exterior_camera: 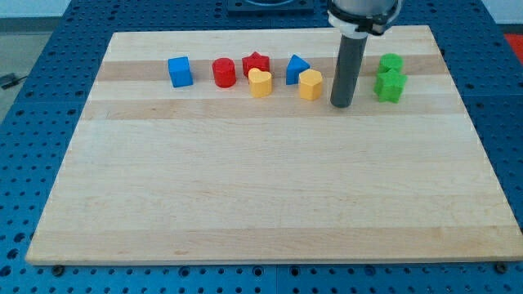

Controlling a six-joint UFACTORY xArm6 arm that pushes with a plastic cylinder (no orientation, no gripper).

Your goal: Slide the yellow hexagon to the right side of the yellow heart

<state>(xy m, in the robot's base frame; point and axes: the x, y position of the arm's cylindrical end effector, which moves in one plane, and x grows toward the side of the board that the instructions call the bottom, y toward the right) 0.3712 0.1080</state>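
Observation:
The yellow hexagon (310, 84) sits near the view's top, right of centre. The yellow heart (260, 82) lies to its left with a gap between them. The dark rod comes down from the view's top, and my tip (341, 104) rests on the board just right of the yellow hexagon, slightly lower in the view, with a small gap. A blue triangle (297, 69) stands just above and between the heart and the hexagon. A red star (256, 64) touches the heart's upper edge.
A blue cube (180, 71) and a red cylinder (224, 72) stand left of the heart. Two green blocks (391, 64) (390, 85) sit right of my tip. The wooden board (270, 196) lies on a blue perforated table.

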